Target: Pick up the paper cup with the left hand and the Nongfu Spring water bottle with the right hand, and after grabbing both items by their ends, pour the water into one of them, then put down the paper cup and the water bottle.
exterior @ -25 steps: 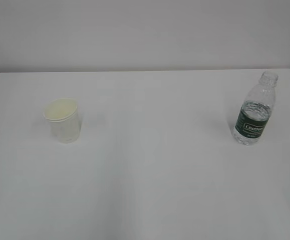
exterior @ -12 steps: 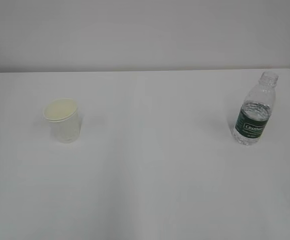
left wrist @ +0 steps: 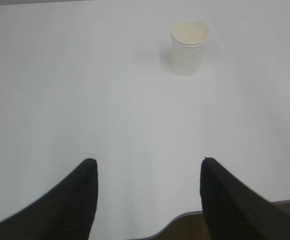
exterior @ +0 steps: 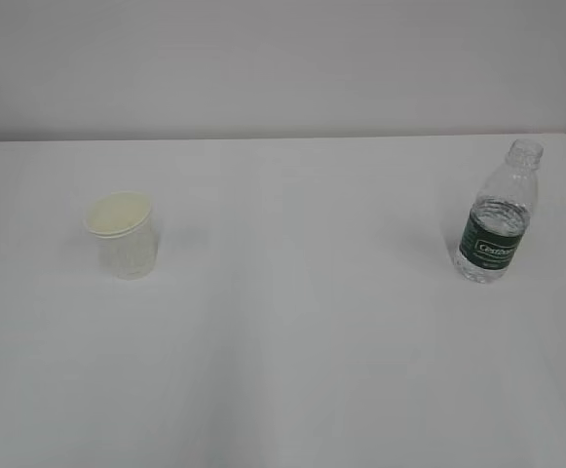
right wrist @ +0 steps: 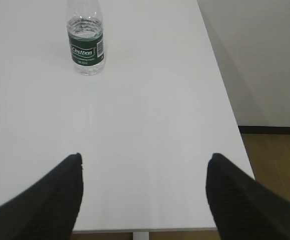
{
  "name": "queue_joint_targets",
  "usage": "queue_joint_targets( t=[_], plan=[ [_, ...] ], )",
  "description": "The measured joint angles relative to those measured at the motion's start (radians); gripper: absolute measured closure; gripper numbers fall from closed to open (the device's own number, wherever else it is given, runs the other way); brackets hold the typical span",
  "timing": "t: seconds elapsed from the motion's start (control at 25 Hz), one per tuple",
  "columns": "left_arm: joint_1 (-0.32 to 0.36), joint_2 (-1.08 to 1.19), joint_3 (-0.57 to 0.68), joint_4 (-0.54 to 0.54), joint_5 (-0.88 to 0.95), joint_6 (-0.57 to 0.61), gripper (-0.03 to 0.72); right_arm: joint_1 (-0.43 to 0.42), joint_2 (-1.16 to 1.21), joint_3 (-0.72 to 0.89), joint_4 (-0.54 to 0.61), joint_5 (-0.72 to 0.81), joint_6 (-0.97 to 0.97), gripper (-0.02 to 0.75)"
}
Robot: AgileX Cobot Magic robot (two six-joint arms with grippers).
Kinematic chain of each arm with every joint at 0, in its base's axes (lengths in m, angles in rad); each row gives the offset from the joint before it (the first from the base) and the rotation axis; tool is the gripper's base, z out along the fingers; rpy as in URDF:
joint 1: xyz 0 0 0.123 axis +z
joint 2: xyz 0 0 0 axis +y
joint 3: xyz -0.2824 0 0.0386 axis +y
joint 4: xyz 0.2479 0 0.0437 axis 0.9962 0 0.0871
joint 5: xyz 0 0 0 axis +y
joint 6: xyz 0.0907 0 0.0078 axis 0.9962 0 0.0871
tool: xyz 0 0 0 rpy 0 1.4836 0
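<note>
Left hand (left wrist: 147, 170): jaws apart, empty, touching nothing.
Right hand (right wrist: 145, 165): jaws wide, empty.
Cup (exterior: 122, 234): upright on desk (exterior: 292, 322), left.
Bottle (exterior: 498, 213): upright, right, far from cup.

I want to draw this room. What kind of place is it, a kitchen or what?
Probably a plain test room or lab, not a kitchen. There's just a bare white table against a blank pale wall, holding only a paper cup and a water bottle.

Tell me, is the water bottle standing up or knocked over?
Standing up. The water bottle rests on its base on the table, open neck on top.
</note>
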Motion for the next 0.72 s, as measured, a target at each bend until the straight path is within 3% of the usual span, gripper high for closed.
queue_joint_targets(
  t=[0.24, 0.48, 0.72],
  plan=[
    [-0.002, 0.063, 0.000, -0.002, -0.011, 0.000, 0.228, 0.000, 0.047, -0.022, 0.006, -0.034, 0.000, 0.153],
    [-0.002, 0.129, -0.029, -0.017, -0.136, 0.000, 0.228, 0.000, 0.091, -0.036, 0.046, -0.159, 0.032, 0.155],
    [-0.045, 0.265, -0.029, -0.039, -0.195, 0.000, 0.228, 0.000, 0.099, -0.036, 0.002, -0.251, 0.065, 0.177]
  ],
)
